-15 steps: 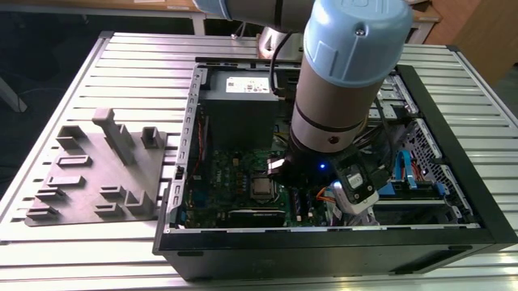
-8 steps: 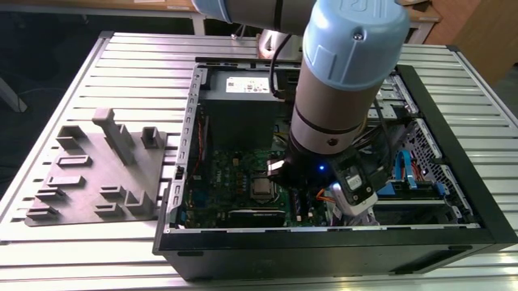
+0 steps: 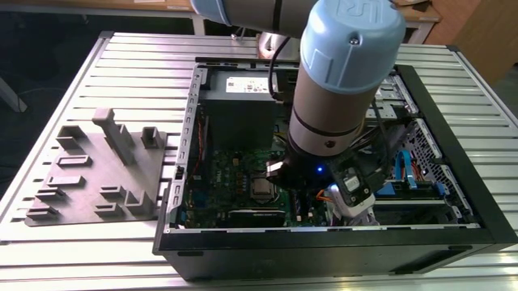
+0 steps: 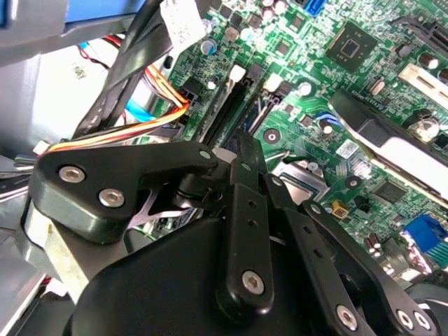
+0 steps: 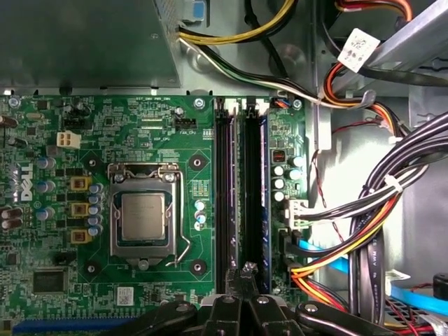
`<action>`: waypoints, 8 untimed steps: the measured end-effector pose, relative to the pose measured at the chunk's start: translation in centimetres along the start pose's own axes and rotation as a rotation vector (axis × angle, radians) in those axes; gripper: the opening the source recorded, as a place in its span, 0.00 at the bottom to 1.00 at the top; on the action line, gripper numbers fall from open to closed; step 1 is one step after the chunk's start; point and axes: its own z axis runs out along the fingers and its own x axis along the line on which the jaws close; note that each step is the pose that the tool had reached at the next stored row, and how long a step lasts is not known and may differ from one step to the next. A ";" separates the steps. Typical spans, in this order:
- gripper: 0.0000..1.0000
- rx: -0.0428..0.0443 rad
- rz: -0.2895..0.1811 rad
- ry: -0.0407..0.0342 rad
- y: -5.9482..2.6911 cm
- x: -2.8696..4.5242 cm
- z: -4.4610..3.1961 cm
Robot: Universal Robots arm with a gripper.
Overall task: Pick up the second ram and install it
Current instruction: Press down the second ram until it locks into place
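While the exterior view is showing my arm (image 3: 340,91) reaching down into the open computer case (image 3: 465,200), with the grey fixture block (image 3: 89,176) lying well apart on the exterior view's left, the first wrist view is showing the green motherboard (image 5: 189,119) face-on. There the second ram (image 5: 254,196) is lying along the slot farther from the processor socket (image 5: 143,213), just beside a black slot (image 5: 224,196). Its long axis is running parallel to that slot, one end pointing toward the power supply (image 5: 84,35), the other toward my claw (image 5: 245,274). In both wrist views my claw (image 4: 241,150) is showing its tips pressed together at that end; whether they are touching the stick, I cannot tell.
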 end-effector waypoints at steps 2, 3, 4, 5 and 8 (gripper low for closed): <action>0.07 0.0001 0.000 0.0000 0.00 0.09 0.09; 0.07 0.0000 0.000 0.0000 -0.01 0.10 0.18; 0.07 0.0006 0.000 0.0001 -0.01 0.10 0.31; 0.07 0.0014 0.000 0.0001 -0.02 0.11 0.41; 0.07 0.0018 0.000 0.0000 -0.03 0.12 0.42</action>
